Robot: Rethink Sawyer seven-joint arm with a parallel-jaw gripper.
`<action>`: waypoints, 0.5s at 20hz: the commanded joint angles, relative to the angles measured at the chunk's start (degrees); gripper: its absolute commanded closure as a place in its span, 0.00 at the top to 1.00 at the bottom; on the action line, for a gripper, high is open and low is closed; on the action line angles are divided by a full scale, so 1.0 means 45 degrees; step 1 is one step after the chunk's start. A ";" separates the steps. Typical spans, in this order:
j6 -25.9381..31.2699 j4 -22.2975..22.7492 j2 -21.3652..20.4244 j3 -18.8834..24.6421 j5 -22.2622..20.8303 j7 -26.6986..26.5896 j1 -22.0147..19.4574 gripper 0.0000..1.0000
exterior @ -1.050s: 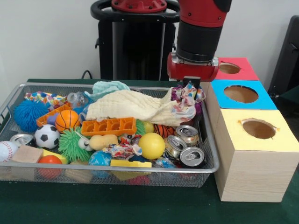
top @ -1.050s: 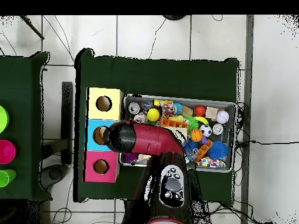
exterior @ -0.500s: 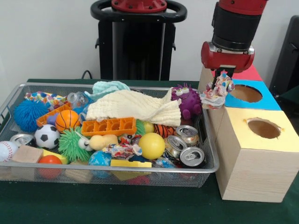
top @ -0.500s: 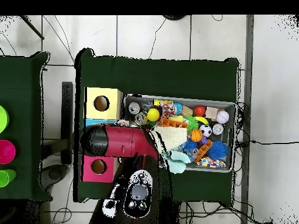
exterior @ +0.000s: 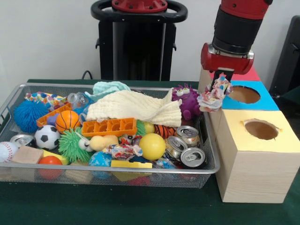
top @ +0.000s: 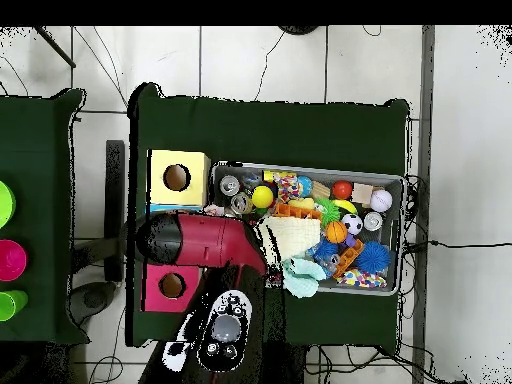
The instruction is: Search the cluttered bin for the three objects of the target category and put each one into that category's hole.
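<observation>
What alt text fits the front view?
The robot's hand holds a patterned cloth scrap beside the blue-topped box, near its hole. Left of the boxes, a wire bin holds balls, crushed cans, a cream cloth and a purple spiky toy.

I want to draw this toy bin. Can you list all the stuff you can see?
Bin: 1, wire mesh, on the green table.
Boxes: 3, yellow, blue, red, beside the bin, each with a hole.
Cans: 3, silver, bin corner near the yellow box; another at the opposite end.
Cloth: 1, cream, on top.
Trays: 2, orange, one in the middle, one by the basketball.
Balls: yellow, soccer, basketball, baseball.
Monster: 1, purple.
Rag: 1, patterned, hanging from the gripper.
Gripper: 1, red, by the blue box.
</observation>
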 commanded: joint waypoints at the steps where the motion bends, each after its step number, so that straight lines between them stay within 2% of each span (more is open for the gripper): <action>1: 0.0452 -0.1251 0.1146 0.0926 0.1082 0.3714 0.0432 0.00; 10: 0.1076 -0.1391 0.0708 0.0760 0.0958 0.3487 0.0432 0.00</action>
